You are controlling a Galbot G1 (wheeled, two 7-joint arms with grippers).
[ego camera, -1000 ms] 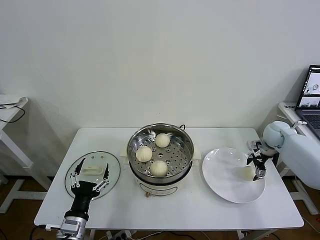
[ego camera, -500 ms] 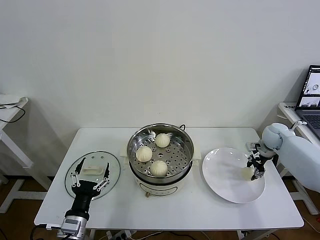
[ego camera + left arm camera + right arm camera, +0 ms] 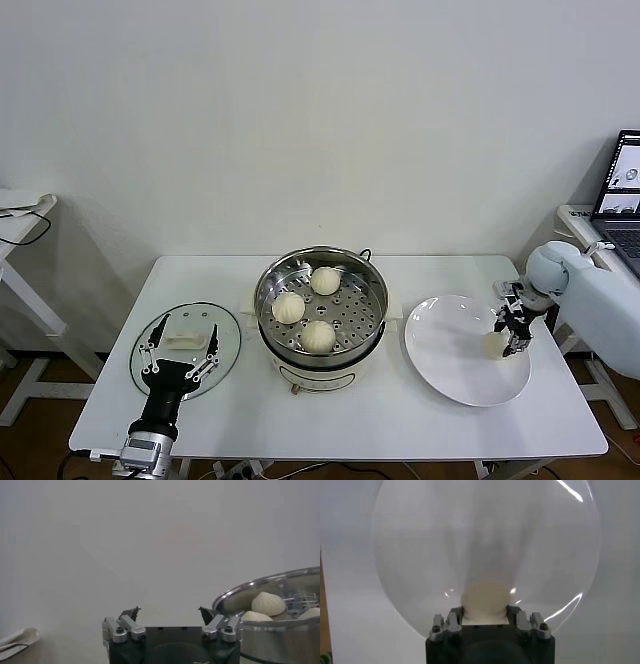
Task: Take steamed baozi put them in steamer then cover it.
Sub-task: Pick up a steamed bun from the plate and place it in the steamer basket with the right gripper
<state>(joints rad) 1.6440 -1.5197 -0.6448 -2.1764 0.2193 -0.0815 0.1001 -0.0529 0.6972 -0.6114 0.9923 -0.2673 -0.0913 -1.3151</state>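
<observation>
The steamer (image 3: 322, 345) stands mid-table with three baozi (image 3: 318, 335) on its perforated tray; its rim (image 3: 270, 582) and the buns also show in the left wrist view. A fourth baozi (image 3: 495, 345) (image 3: 485, 600) lies on the right side of the white plate (image 3: 450, 355). My right gripper (image 3: 514, 331) (image 3: 485, 616) is shut on this baozi, its fingers pressed on both sides. The glass cover (image 3: 215, 325) lies flat at the table's left. My left gripper (image 3: 179, 358) (image 3: 168, 615) rests open over the cover's near edge, holding nothing.
A laptop (image 3: 620, 195) sits on a side stand past the table's right edge. A second white table (image 3: 20, 215) stands to the far left. Bare tabletop (image 3: 350, 420) runs along the front.
My right gripper's fingers have closed on the baozi on the plate. The left arm, cover and steamer have not moved.
</observation>
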